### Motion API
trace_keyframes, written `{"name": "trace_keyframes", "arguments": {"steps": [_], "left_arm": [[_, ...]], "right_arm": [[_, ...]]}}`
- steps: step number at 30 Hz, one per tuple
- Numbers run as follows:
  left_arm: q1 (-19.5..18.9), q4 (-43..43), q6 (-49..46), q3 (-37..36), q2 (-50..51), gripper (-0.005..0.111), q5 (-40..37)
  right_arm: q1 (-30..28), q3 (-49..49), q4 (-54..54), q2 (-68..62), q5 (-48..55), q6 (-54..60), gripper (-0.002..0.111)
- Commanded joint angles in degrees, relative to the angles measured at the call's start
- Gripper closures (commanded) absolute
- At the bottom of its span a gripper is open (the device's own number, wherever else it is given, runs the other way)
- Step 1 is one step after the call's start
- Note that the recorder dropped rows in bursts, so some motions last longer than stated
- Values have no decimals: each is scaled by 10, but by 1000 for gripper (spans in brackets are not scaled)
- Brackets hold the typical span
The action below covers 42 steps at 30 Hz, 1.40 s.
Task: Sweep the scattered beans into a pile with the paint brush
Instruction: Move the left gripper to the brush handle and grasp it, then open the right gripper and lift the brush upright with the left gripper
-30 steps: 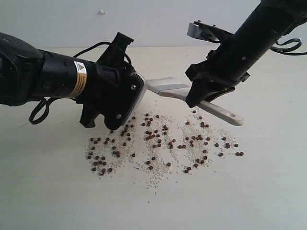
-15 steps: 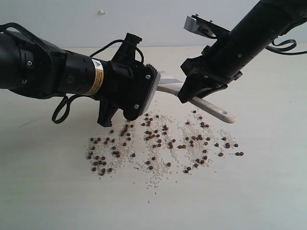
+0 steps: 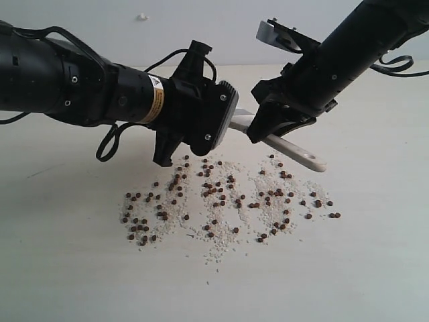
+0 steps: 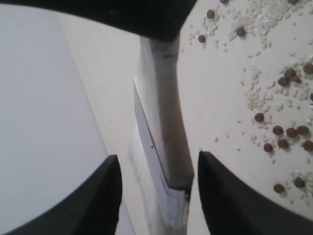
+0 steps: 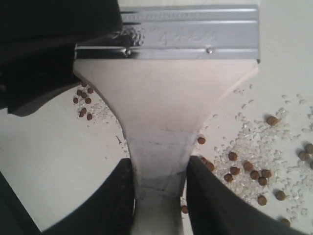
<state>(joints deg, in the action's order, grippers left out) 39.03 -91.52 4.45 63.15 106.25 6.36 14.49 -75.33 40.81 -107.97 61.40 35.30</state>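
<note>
The pale-handled paint brush (image 5: pixel 166 98), silver-ferruled, slants just behind the reddish-brown beans (image 3: pixel 214 191), scattered loosely among whitish crumbs (image 3: pixel 224 218).

Lab-like bench: pale tabletop (image 3: pixel 67 282), plain white wall (image 3: pixel 201 33), black robot arm (image 3: pixel 67 87)

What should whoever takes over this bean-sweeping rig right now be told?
Right gripper: shut on the paint brush at the narrow neck of its handle.
Left gripper: open, fingers either side of the brush's head end, gaps showing on both sides.
Beans: scattered among whitish crumbs on the table in three loose patches, on the camera side of the brush.
Done: brush gripped.
Left: all the sweeping; nothing is gathered yet.
</note>
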Motion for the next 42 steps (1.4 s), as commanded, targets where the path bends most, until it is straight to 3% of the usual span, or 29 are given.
{"name": "trace_keyframes", "arguments": {"steps": [1, 4, 13, 21, 31, 37, 42], "left_arm": [[4, 7, 5, 18, 18, 60, -3], [4, 7, 3, 23, 23, 66, -3], [4, 3, 2, 23, 23, 107, -3], [4, 7, 4, 23, 23, 107, -16], [4, 7, 4, 23, 23, 107, -33], [4, 7, 4, 23, 23, 107, -49], [4, 9, 10, 23, 23, 107, -56]], "right_arm": [[1, -5, 9, 2, -2, 10, 108], [1, -5, 9, 2, -2, 10, 108], [1, -5, 8, 2, -2, 10, 108], [1, -5, 8, 2, -4, 10, 106], [1, -6, 5, 2, -5, 10, 59], [1, -8, 2, 3, -14, 10, 53], [1, -45, -63, 17, -13, -46, 53]]}}
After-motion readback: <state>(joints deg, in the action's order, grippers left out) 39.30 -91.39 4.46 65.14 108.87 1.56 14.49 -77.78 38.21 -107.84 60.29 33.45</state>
